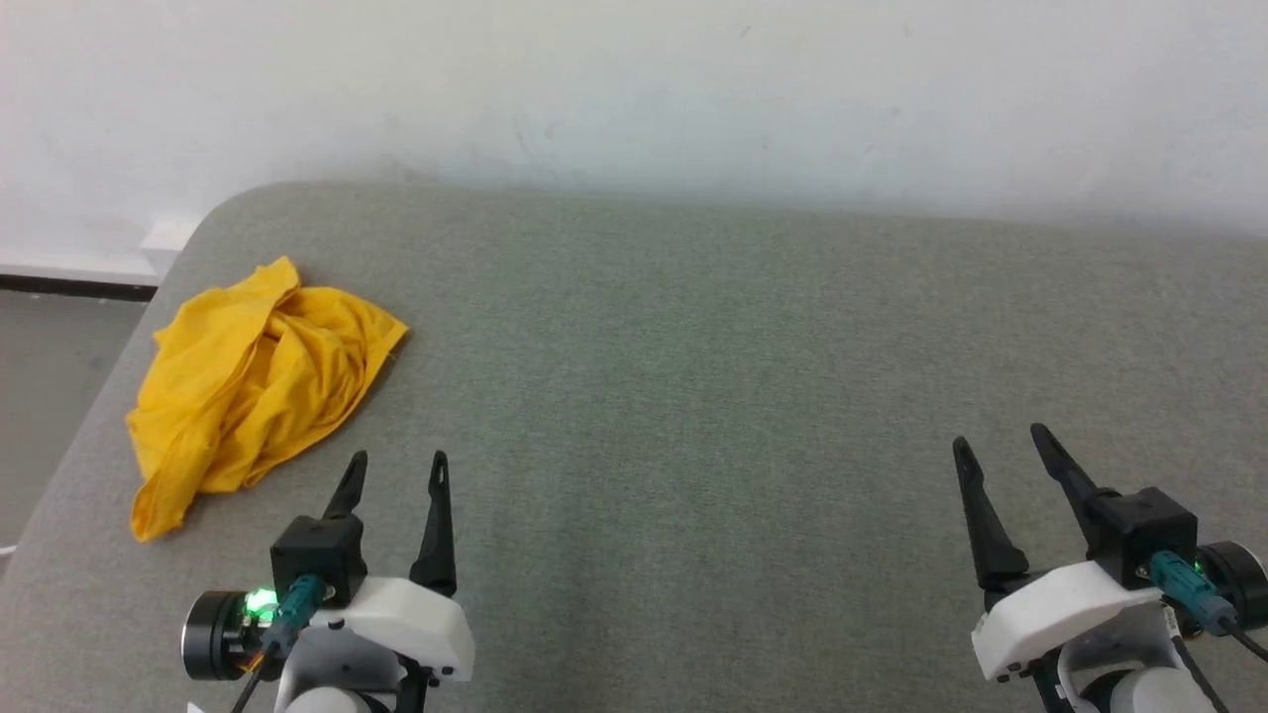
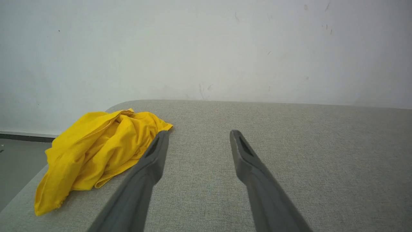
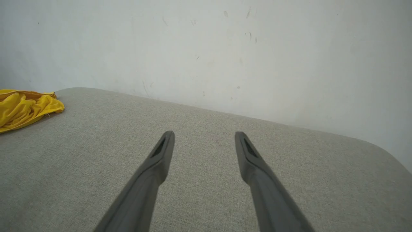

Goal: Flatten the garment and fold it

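A crumpled mustard-yellow cotton garment lies bunched at the grey fabric-covered desk's left edge. Over the desk's near edge, the left gripper and right gripper have their fingers released and empty. A white wall backs the desk.

Backdrop: plain white wall, matte, with faint scuffs and small dark marks (clearest in wrist views). Foreground: broad work surface covered in grey-green woven fabric, corners rounded, far edge close to wall. Left of surface: grey floor, met at wall by dark skirting strip under white band. Lighting: even, diffuse; soft shadow along wall foot behind surface.
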